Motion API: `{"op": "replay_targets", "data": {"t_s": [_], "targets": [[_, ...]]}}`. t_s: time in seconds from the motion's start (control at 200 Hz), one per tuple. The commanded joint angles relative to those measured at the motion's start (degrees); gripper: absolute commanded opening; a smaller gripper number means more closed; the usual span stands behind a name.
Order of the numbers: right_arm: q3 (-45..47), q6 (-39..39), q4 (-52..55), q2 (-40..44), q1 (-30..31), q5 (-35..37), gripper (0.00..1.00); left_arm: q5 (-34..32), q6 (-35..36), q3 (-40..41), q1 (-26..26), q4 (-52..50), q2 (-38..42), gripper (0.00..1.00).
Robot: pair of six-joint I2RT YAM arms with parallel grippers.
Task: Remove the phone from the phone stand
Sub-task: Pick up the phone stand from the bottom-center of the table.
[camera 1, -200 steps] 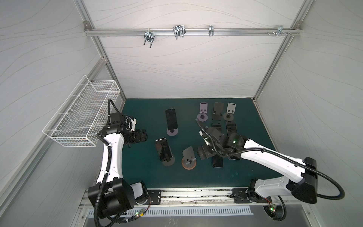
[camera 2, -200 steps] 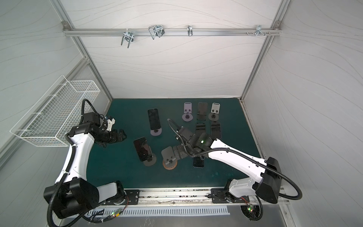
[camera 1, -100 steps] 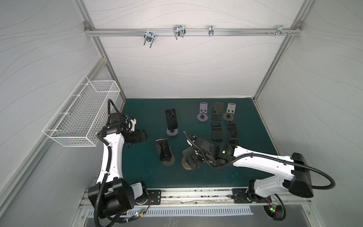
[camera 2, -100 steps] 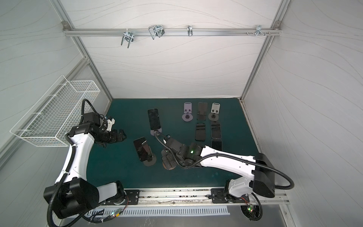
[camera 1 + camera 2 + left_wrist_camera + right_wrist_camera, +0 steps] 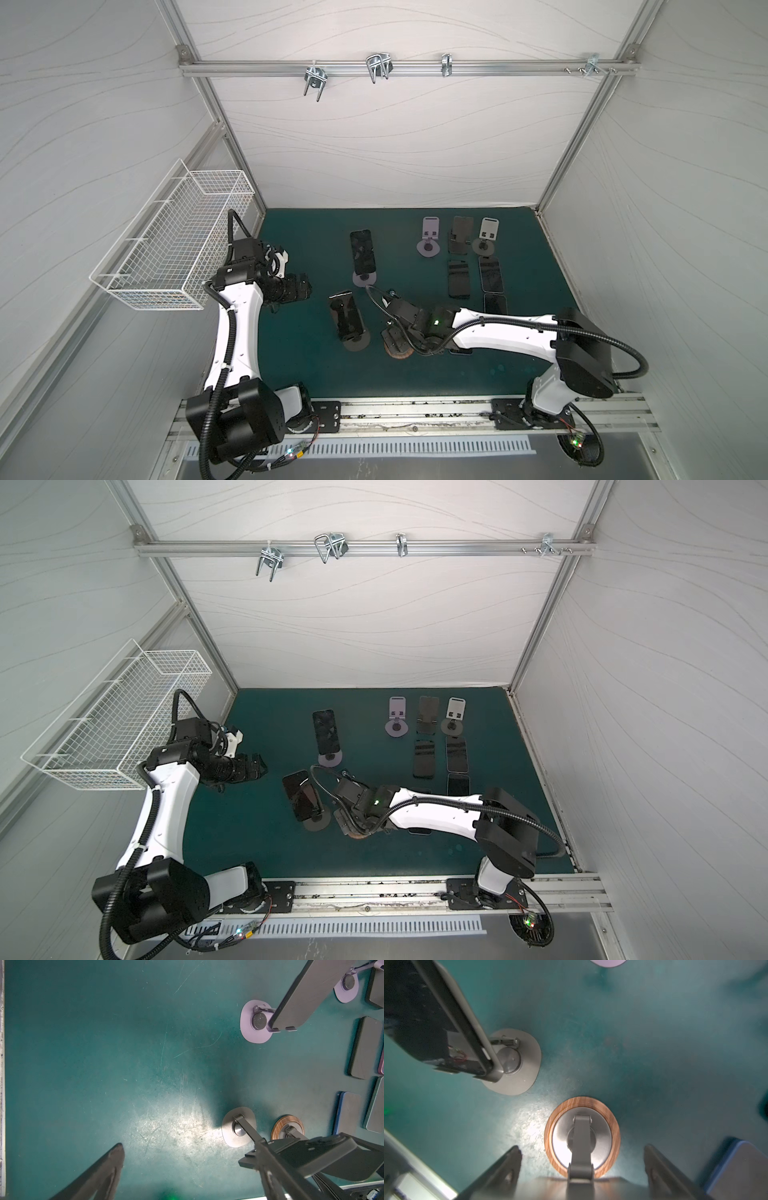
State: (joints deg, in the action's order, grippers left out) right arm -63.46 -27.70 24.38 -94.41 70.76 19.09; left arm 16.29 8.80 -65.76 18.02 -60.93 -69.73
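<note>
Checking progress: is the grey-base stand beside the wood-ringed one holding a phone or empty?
Holding one: the phone leans in the grey-base stand, bottom edge on its lip.

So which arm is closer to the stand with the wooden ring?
Right. The right gripper straddles the wood-ringed stand; the left gripper hangs far off near the wire basket.

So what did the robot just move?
The right hand swung from the flat phones over to the wood-rimmed stand, fingers open either side of its arm. It holds nothing. The left arm and the two phones on stands stayed put.
</note>
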Motion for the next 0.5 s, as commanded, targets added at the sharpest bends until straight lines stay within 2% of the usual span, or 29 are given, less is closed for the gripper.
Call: {"op": "replay_targets", "data": {"t_s": [0.0, 0.27, 0.39, 0.495], "targets": [[0.4, -1.0, -2.6, -0.8, -0.3, 0.4, 0.80, -0.1, 0.7, -0.4, 0.3, 1.3, 0.4, 0.99], [-0.2, -0.7, 1.0, 3.0, -1.6, 0.0, 0.63, -0.1, 0.9, -0.6, 0.3, 1.1, 0.3, 0.99], [-1.6, 0.1, 4.0, 5.9, -5.1, -1.4, 0.60, -0.2, 1.0, -0.7, 0.2, 1.0, 0.4, 0.99], [-3.3, 1.1, 4.7, 7.8, -10.4, -5.5, 0.60, -0.1, 1.0, -0.7, 0.2, 1.1, 0.3, 0.99]]}}
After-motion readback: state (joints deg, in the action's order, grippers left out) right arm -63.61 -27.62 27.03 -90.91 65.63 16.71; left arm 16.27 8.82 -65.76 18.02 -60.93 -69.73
